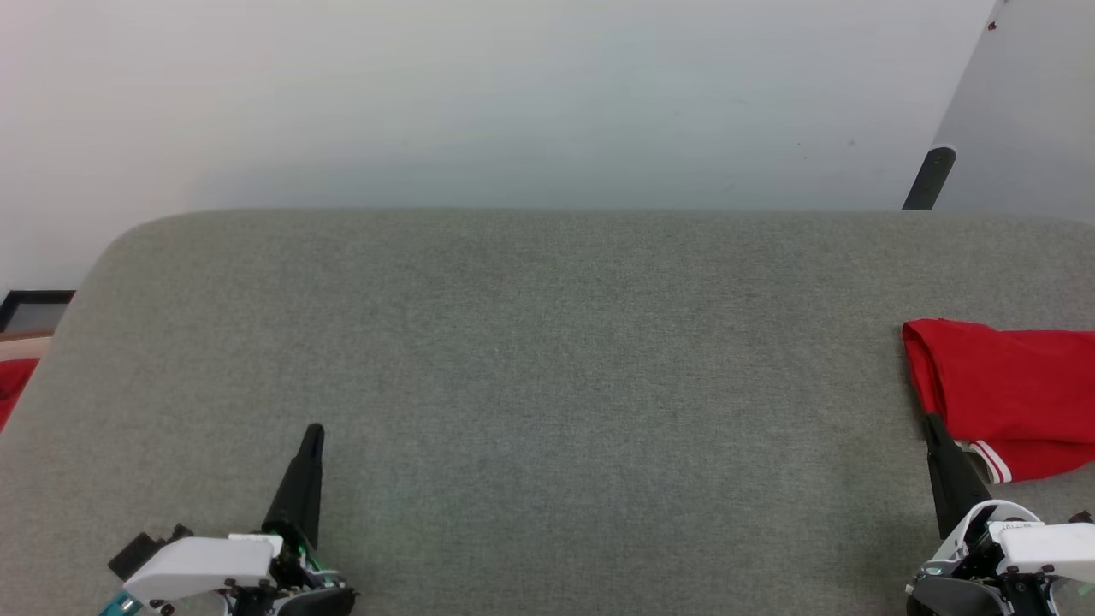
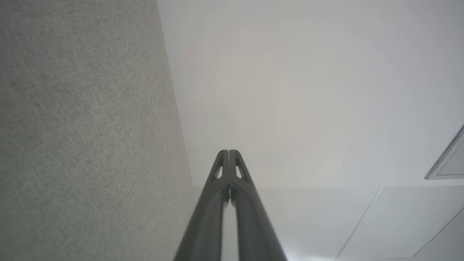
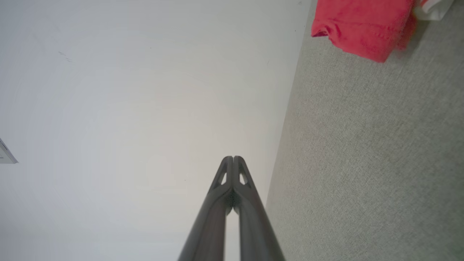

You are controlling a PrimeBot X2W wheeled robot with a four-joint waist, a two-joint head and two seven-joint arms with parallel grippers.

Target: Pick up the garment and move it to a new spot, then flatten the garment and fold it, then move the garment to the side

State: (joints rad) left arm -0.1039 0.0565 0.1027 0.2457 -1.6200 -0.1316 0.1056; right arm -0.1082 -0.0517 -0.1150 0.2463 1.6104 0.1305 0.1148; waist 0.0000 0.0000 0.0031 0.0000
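Note:
The garment [image 1: 1009,393], red with a strip of white-and-red striped trim, lies folded at the right edge of the grey fabric table [image 1: 547,359]; its right part runs out of the head view. In the right wrist view the garment [image 3: 362,25] sits at the top right, with a bit of white sleeve beside it. My right gripper [image 1: 931,423] is shut and empty at the lower right, its tip just in front of the garment's near left edge. My left gripper [image 1: 314,432] is shut and empty at the lower left, far from the garment. Both wrist views show the fingertips [image 2: 228,154] [image 3: 232,159] pressed together.
A pale wall rises behind the table's far edge. A dark leg [image 1: 931,178] of a grey panel stands at the back right. Off the table's left edge I see a dark frame [image 1: 30,301] and something red [image 1: 13,385] lower down.

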